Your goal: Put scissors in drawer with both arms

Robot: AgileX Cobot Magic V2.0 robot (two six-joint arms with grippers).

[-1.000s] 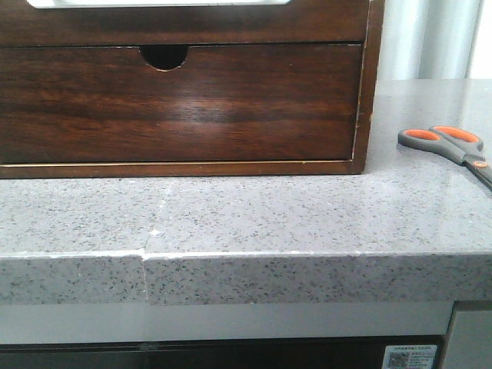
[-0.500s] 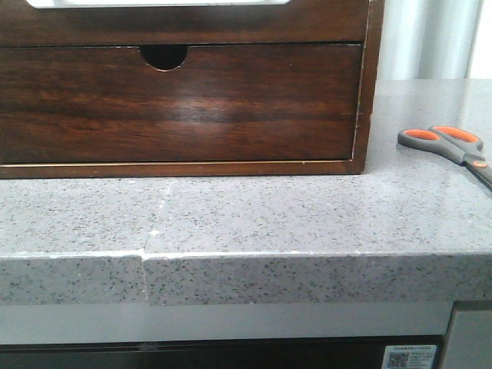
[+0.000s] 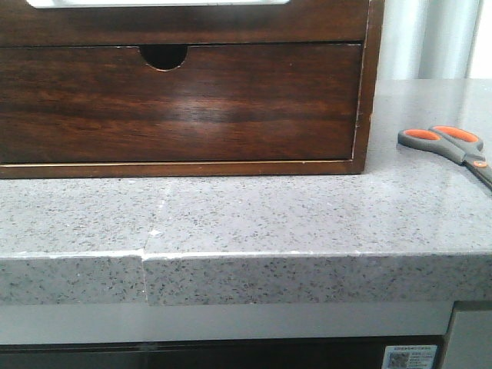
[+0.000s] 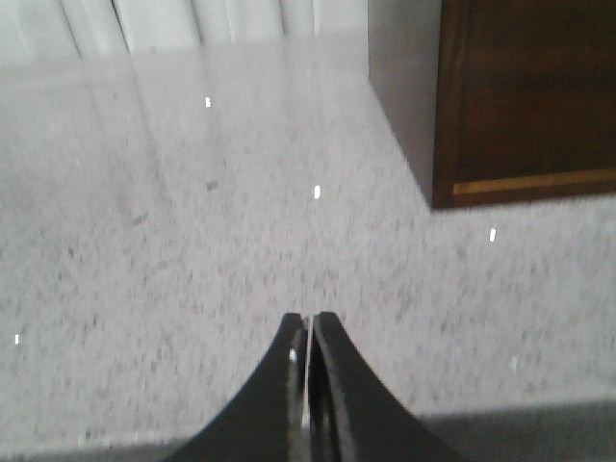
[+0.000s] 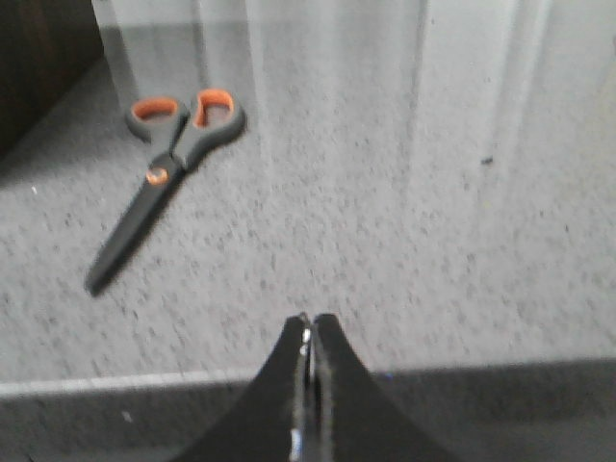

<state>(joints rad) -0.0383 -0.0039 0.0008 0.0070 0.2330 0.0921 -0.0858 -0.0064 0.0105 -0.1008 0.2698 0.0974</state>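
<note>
The scissors (image 3: 446, 144) lie flat on the grey speckled counter to the right of the wooden cabinet, grey handles with orange-lined loops towards the cabinet. In the right wrist view the scissors (image 5: 173, 164) lie ahead and off to one side of my right gripper (image 5: 311, 320), which is shut and empty near the counter's front edge. The drawer (image 3: 330, 23) is the upper dark brown front, closed, with a pale strip showing in its wide cut-out. My left gripper (image 4: 308, 318) is shut and empty over bare counter, well short of the cabinet corner (image 4: 443, 188). Neither arm shows in the front view.
A lower drawer (image 3: 231, 108) with a small semicircular notch sits closed under the upper one. The cabinet's frame (image 3: 367, 92) stands on the counter (image 3: 269, 215), whose front edge (image 3: 307, 277) drops off near the camera. Pale curtains hang behind.
</note>
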